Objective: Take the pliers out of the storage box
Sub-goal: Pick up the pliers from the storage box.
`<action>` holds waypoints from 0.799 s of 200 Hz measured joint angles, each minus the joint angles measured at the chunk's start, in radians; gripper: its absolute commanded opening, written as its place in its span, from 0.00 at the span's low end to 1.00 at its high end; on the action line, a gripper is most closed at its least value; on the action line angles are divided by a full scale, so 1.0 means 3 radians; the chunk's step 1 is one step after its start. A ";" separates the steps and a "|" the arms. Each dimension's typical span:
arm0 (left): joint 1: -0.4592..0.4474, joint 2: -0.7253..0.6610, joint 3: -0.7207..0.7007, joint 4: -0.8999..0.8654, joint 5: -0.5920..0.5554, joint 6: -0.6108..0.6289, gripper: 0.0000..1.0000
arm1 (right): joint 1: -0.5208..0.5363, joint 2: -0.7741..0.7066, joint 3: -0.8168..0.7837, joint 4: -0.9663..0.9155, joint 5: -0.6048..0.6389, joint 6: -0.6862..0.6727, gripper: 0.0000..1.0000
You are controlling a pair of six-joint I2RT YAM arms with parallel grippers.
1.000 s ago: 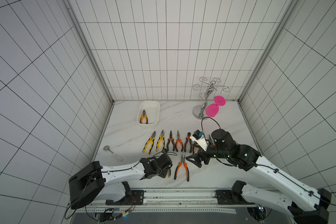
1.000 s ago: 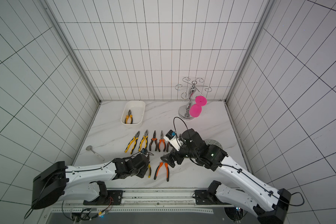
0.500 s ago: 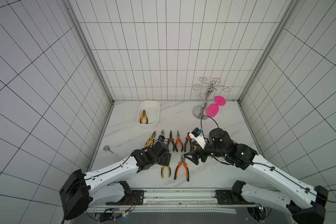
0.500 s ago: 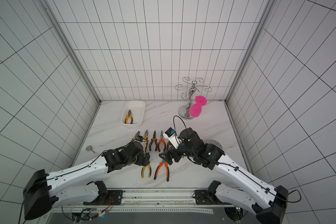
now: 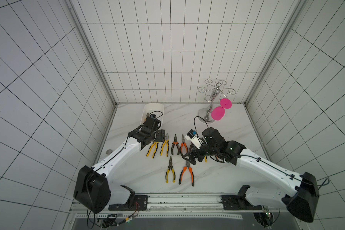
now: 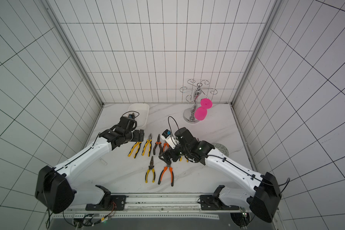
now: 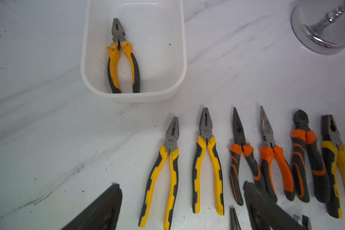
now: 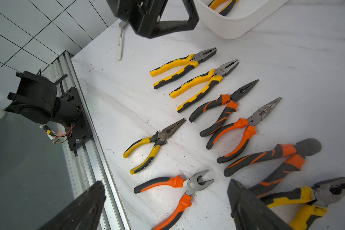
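Nearest the rail, the yellow long-nosed pliers (image 5: 170,166) now lie free on the desk (image 5: 213,180), just beside the orange-handled pliers (image 5: 187,168). A second ago the left arm was down over that spot, so that pair has just been set down. The right end effector (image 5: 189,159) has hardly moved: it hangs over the head of the orange-handled pair, fingers spread wide and empty.

Behind them is the back row of pliers (image 7: 206,139), six showing in the left wrist view. The left end effector (image 7: 181,185) has swung back over the left end of that row and faces the box. It is released and carries nothing.

Farthest back, the storage box (image 7: 180,59) has one blunt yellow-handled pair (image 7: 118,34) in it, nose toward the far wall and handle ends against the near wall.

That looks like the last pair to fetch. The left arm seems set to reach in, and the near wall may hinder a grip on the handle ends.
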 measured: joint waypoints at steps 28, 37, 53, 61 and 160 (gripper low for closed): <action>0.0346 0.0633 0.0535 -0.0154 0.0090 0.0013 0.71 | -0.0223 0.0201 0.0253 0.0024 -0.0120 -0.0121 0.99; 0.0426 0.0844 0.0729 -0.0203 0.0117 -0.0009 0.65 | -0.0298 0.0259 0.0320 0.0028 -0.0161 -0.0161 0.98; 0.0526 0.1161 0.1041 -0.0273 0.0153 0.0029 0.60 | -0.0406 0.0375 0.0445 0.0028 -0.0243 -0.0245 0.99; 0.0549 0.1289 0.1170 -0.0296 0.0167 0.0042 0.56 | -0.0439 0.0440 0.0505 0.0027 -0.0273 -0.0286 0.99; 0.0682 0.2703 0.2917 -0.0713 0.0184 0.0284 0.31 | -0.0694 0.0879 0.0918 -0.0062 -0.0445 -0.0594 0.99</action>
